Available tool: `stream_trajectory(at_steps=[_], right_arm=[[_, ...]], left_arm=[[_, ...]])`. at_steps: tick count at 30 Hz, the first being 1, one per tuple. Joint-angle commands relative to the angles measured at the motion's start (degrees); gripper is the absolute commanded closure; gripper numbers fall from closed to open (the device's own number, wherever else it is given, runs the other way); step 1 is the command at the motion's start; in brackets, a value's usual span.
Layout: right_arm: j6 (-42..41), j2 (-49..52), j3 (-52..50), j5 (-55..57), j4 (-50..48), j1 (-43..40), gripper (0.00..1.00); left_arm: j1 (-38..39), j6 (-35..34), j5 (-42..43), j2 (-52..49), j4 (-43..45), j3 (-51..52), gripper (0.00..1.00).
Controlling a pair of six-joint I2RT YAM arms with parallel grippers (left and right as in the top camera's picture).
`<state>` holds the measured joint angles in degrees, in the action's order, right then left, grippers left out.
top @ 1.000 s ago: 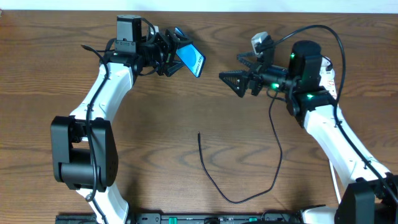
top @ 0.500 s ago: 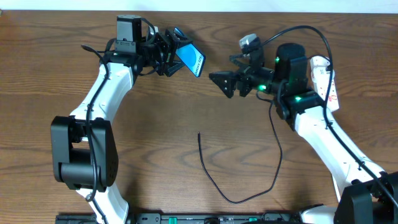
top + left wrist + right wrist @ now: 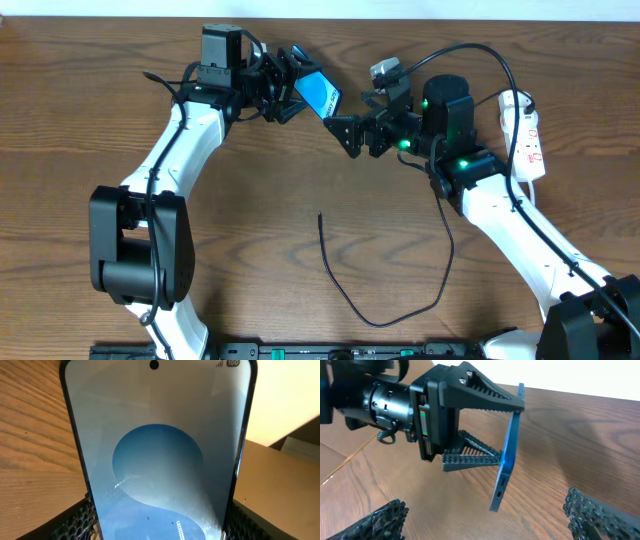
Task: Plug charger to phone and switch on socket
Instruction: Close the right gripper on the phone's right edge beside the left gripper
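Observation:
My left gripper (image 3: 298, 88) is shut on the phone (image 3: 320, 97) and holds it tilted above the table's far middle. The blue screen (image 3: 160, 460) fills the left wrist view between my left fingers (image 3: 75, 521). In the right wrist view the phone (image 3: 506, 455) hangs edge-on, port end down, in the left gripper (image 3: 500, 430). My right gripper (image 3: 345, 135) stands open just right of the phone, with nothing between its fingers (image 3: 375, 522). The charger (image 3: 380, 322) lies loose on the table, its free tip (image 3: 320, 215) at centre. The socket (image 3: 528, 135) lies at the far right.
The charger's other end runs up under the right arm (image 3: 500, 210). A thick black robot cable (image 3: 480, 50) arcs over the right wrist towards the socket. The left arm's base (image 3: 212, 355) stands at the near left.
The right arm has swung left, bringing its open gripper close to the phone. The left gripper has carried the phone slightly right.

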<state>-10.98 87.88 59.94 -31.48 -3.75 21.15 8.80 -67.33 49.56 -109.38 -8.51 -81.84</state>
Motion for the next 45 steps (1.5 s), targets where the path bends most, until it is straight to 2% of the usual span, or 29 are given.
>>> stream_trajectory(at_steps=[1,5,32,45], right_arm=[[-1.2,0.4,1.3,2.1,0.0,0.3,0.01],[-2.4,0.5,1.3,3.3,0.0,0.3,0.01],[-5.3,1.4,1.3,4.4,-0.5,0.3,0.01],[-5.3,1.4,1.2,5.7,-0.2,0.3,0.01]], left_arm=[[0.0,-2.2,1.5,1.8,0.7,-1.8,0.93],[0.0,-4.6,3.0,1.8,1.2,-1.8,0.93],[3.0,-7.4,4.0,1.8,1.9,-1.8,0.93],[5.8,-8.7,4.0,1.8,5.0,-1.8,0.92]])
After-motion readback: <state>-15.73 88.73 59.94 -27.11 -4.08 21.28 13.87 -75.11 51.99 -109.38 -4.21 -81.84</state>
